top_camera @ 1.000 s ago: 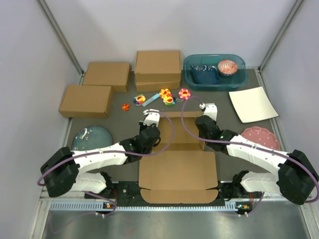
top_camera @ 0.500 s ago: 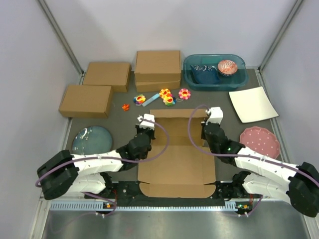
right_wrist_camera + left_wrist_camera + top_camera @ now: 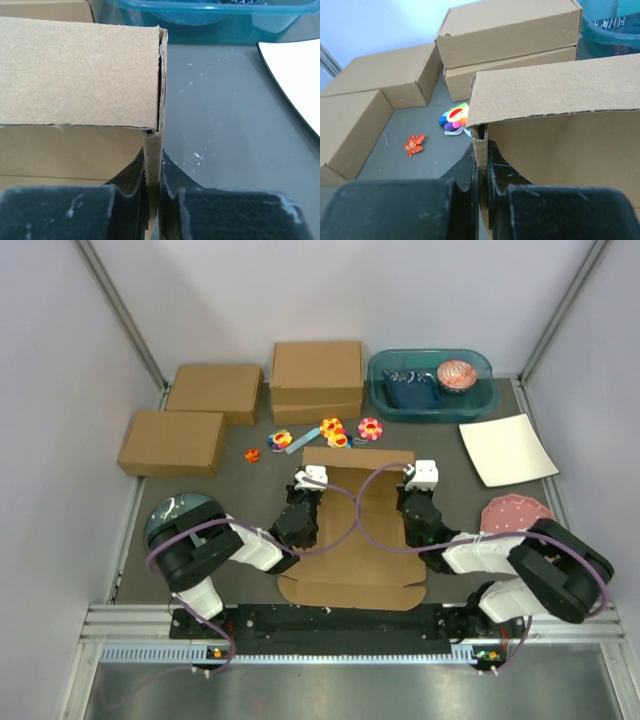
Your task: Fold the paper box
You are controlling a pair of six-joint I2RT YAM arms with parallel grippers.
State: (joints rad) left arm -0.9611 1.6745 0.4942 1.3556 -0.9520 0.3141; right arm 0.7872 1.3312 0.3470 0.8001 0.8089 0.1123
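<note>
The paper box [image 3: 360, 540] is a brown cardboard die-cut piece lying in the middle of the table, its far part folded up into walls and a flap. My left gripper [image 3: 306, 508] is shut on the box's left side wall [image 3: 481, 150]. My right gripper [image 3: 412, 506] is shut on the box's right side wall [image 3: 152, 150]. Both walls stand upright between the fingers. The folded far flap [image 3: 555, 95] shows above the left fingers and in the right wrist view [image 3: 80, 75].
Four ready-made brown boxes [image 3: 172, 441] [image 3: 214, 391] [image 3: 316, 380] stand at the back left and centre. A teal tub [image 3: 430, 383] stands at the back right, a white sheet [image 3: 506, 448] and a pink plate [image 3: 517, 512] on the right, a blue plate [image 3: 180, 512] on the left. Small colourful toys [image 3: 335, 432] lie behind the box.
Both arms have reached a little further from their bases, the grippers shut on the box's side walls. The box has shifted toward the back.
</note>
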